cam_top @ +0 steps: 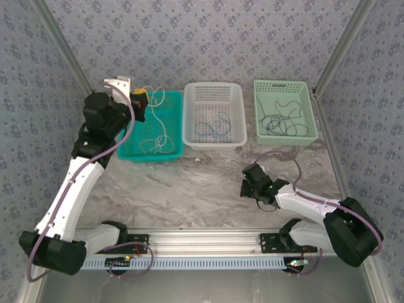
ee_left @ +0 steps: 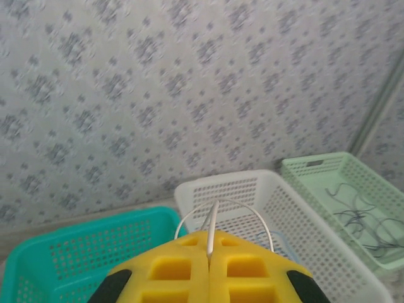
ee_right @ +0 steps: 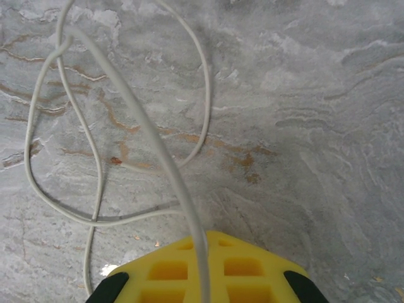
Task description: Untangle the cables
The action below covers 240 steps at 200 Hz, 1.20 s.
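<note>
Right wrist reveals right tool (ee_right: 205, 245) pinching cream cable (ee_right: 153, 146).

The top external camera sits above and behind the arm bases. It looks down and forward over the whole grey marbled stone worktop (cam_top: 189, 189) to a far row of perforated plastic baskets: a teal basket (cam_top: 151, 158), a white basket (cam_top: 213, 144) and a pale green basket (cam_top: 287, 140).

The left wrist camera rides high and faces almost level past the yellow left gripper (ee_left: 209, 252) toward the patterned wall (ee_left: 158, 95). It shares the teal basket (ee_left: 50, 265), white basket (ee_left: 322, 246) and pale green basket (ee_left: 315, 165) with the top view.

The right wrist camera points steeply down past the yellow right gripper (ee_right: 205, 249), close over a front-right patch of the worktop (ee_right: 303, 95).
</note>
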Each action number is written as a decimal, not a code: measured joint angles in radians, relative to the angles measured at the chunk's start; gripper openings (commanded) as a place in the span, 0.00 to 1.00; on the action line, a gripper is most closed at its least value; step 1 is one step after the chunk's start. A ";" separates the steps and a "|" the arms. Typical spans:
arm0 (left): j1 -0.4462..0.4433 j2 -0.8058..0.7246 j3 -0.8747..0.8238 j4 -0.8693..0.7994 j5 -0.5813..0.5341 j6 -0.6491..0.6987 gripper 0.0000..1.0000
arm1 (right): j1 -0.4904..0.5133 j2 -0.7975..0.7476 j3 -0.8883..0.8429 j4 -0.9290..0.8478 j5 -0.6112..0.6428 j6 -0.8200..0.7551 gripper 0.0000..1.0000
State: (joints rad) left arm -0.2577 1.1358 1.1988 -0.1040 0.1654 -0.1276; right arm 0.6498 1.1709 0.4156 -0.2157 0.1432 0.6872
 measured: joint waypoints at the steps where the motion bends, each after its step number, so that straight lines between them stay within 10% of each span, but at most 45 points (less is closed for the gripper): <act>1: 0.002 0.002 -0.003 0.001 -0.002 -0.002 0.03 | 0.001 0.000 0.001 0.000 0.000 0.000 0.00; 39: 0.070 0.074 -0.118 0.010 -0.077 -0.065 0.11 | 0.024 -0.005 0.028 -0.016 0.001 -0.022 0.00; 86: 0.114 0.177 -0.140 -0.044 -0.106 -0.160 0.54 | 0.032 -0.053 0.058 -0.042 0.008 -0.033 0.00; 118: 0.099 0.191 -0.173 -0.051 -0.084 -0.210 0.65 | 0.039 -0.106 0.070 -0.053 0.012 -0.061 0.00; 240: -0.423 0.205 -0.246 0.070 0.242 0.060 0.65 | 0.043 -0.345 0.079 -0.044 -0.185 -0.323 0.00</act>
State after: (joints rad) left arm -0.6811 1.3407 0.9524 -0.0341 0.4076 -0.0677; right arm 0.6933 0.8261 0.4946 -0.2596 -0.0422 0.3645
